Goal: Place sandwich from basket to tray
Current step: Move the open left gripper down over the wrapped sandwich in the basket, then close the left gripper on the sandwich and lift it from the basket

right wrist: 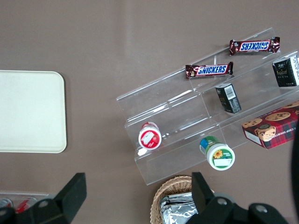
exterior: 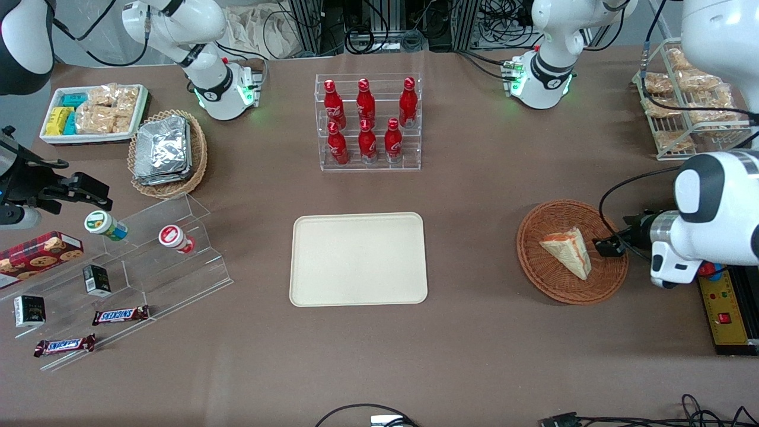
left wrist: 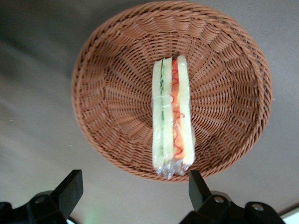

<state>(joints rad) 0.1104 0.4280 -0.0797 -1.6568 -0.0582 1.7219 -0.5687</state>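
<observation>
The sandwich, a pale bread wedge with orange-red filling along its edge, lies in the round reddish-brown wicker basket toward the working arm's end of the table. In the left wrist view the wrapped sandwich lies on its side across the basket. My left gripper hovers high over the basket, just inside its rim, on the working arm's side. It is open, with nothing held between its fingers. The cream tray lies bare at the table's middle.
A clear rack of red bottles stands farther from the camera than the tray. A wire rack of bagged snacks and a yellow control box sit by the working arm. A clear stepped shelf holds snacks toward the parked arm's end.
</observation>
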